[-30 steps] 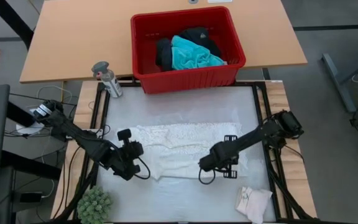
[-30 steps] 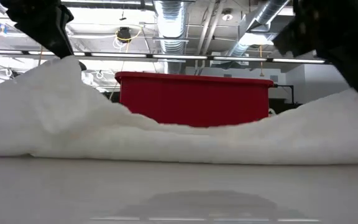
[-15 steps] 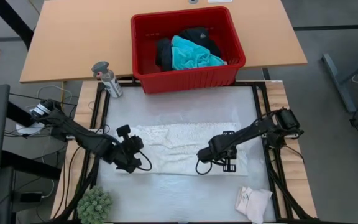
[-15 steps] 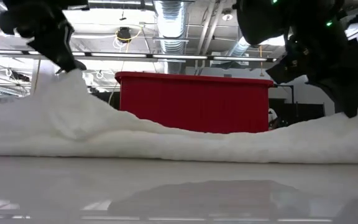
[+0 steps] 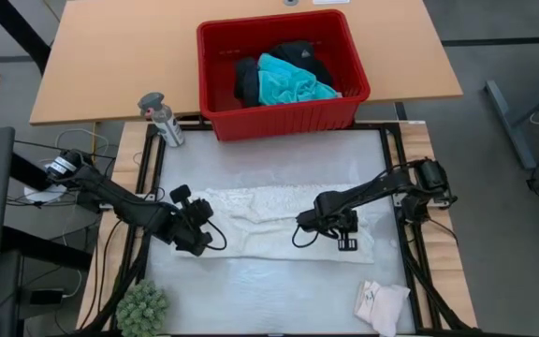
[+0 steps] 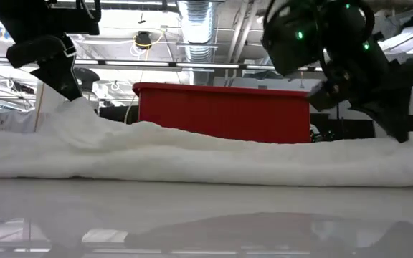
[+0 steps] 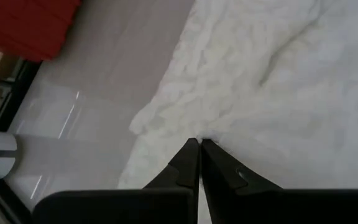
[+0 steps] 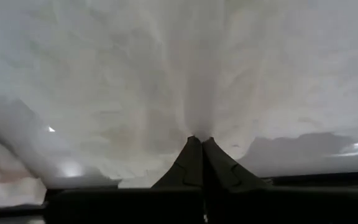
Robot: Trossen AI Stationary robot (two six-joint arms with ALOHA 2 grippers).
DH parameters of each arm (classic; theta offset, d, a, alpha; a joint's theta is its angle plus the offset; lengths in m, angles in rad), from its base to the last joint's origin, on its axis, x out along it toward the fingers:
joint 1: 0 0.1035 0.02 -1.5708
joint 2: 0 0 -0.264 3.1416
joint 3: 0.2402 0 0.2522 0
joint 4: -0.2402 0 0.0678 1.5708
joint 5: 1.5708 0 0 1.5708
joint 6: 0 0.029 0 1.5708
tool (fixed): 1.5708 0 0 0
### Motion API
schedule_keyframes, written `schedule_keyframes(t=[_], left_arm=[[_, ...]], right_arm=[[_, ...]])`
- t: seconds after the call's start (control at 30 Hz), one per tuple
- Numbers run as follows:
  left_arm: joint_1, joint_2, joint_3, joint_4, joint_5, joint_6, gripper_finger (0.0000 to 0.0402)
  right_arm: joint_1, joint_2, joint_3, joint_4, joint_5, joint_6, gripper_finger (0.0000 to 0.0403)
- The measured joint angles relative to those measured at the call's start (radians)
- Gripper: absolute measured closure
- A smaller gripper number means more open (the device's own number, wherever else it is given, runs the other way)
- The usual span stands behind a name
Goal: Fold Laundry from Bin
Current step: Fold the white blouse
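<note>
1. The white lacy top (image 5: 274, 223) lies spread flat across the middle of the white worktop (image 5: 269, 159), its long side running from left to right.
2. The left claw (image 5: 202, 227) sits at the left end of the top, fingers pressed together on a pinch of the fabric. In the left wrist view the fingertips (image 7: 197, 144) meet at the cloth edge.
3. The right claw (image 5: 353, 223) sits on the right half of the top, closed on a gathered fold. In the right wrist view the cloth radiates in creases from the fingertips (image 8: 197, 142).
4. The bin (image 5: 340, 110) stands at the far edge of the worktop, holding the turquoise shirt (image 5: 290, 82) and black clothing (image 5: 246, 80).
5. The small pale pink-white piece (image 5: 382, 304) lies at the near right corner, well apart from the top.
6. A spray bottle (image 5: 162, 117) stands left of the bin. A green plant (image 5: 142, 309) sits at the near left corner.
</note>
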Motion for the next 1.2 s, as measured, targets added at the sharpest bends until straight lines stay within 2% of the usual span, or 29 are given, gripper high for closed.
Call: schedule_keyframes(t=[0.33,0.53,0.73,0.87,0.93,1.07,1.2], left_arm=[[0.009,0.000,0.000,0.008,0.069,0.005,0.0401],[0.009,0.000,0.000,-0.001,0.086,-0.005,0.0401],[0.009,0.000,0.000,0.003,0.086,-0.029,0.0401],[0.009,0.000,0.000,0.000,0.082,-0.041,0.0401],[0.009,0.000,0.000,-0.017,0.088,-0.093,0.0401],[0.009,0.000,0.000,-0.079,0.179,-0.210,0.0401],[0.008,0.000,0.000,-0.076,0.287,-0.222,0.0401]], right_arm=[[-0.009,0.000,-0.043,0.073,0.020,-0.012,0.0236],[-0.011,-0.035,-0.043,0.038,0.023,-0.053,0.0179],[-0.042,-0.217,-0.043,0.093,0.062,-0.044,0.0166],[-0.064,-0.343,-0.042,0.234,0.069,-0.011,0.0166],[-0.064,-0.379,-0.042,0.340,0.070,0.001,0.0166],[-0.062,-0.393,-0.041,0.505,0.111,0.004,0.0166],[-0.064,-0.367,-0.041,0.585,0.115,-0.002,0.0165]])
